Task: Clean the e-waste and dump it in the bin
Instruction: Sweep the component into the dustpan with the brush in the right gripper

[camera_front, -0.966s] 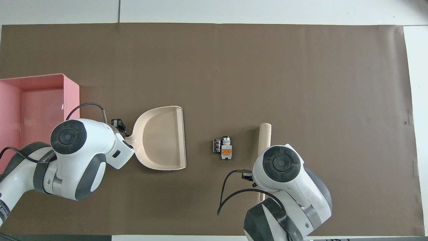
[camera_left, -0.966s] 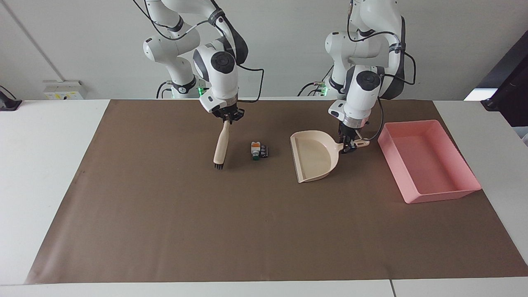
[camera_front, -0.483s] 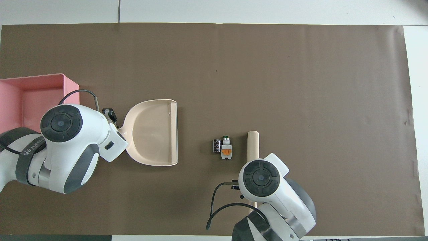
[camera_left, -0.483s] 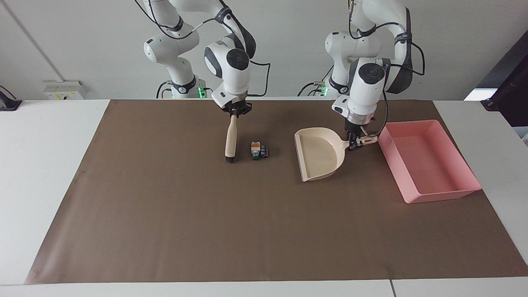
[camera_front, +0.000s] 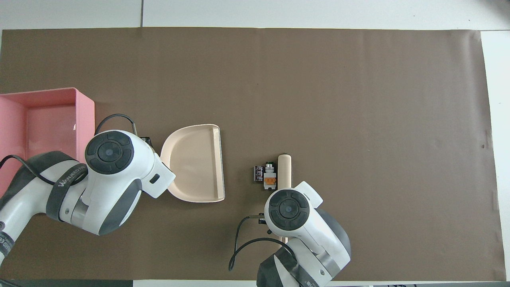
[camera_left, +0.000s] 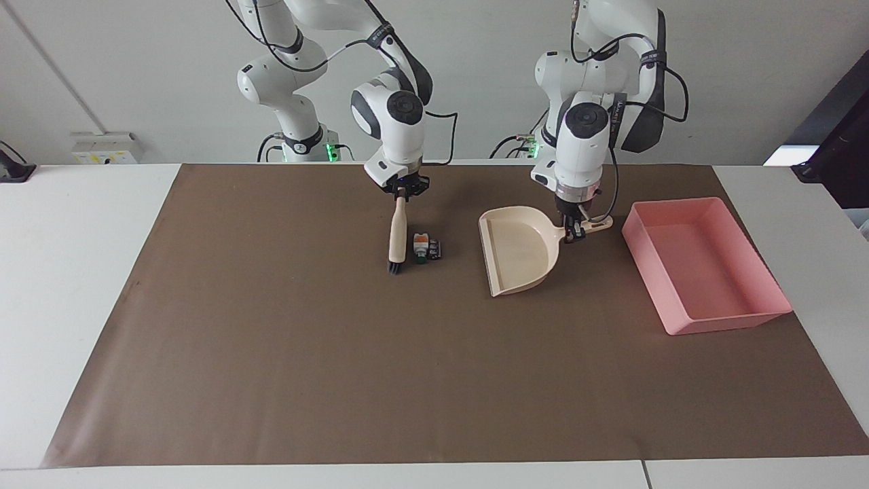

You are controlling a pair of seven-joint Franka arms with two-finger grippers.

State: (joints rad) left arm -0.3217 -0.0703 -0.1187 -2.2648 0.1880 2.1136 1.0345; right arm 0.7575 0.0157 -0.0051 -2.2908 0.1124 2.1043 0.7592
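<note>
Since half a second ago the brush has slid toward the left arm's end of the table and is now just beside the e-waste, and the dustpan has shifted a little toward the e-waste too. The right gripper hangs straight down from a steeply bent wrist, its fingers clamped on the top of the brush handle, and the brush slants low with its dark bristles down at the brown mat. The left gripper also points down, closed on the dustpan's handle, with the pan's open mouth facing the e-waste. The e-waste lies on the mat between brush and dustpan: right against the brush in the overhead view, apart from the pan's mouth. The bin sits at the left arm's end of the table, beside the dustpan's handle end.
</note>
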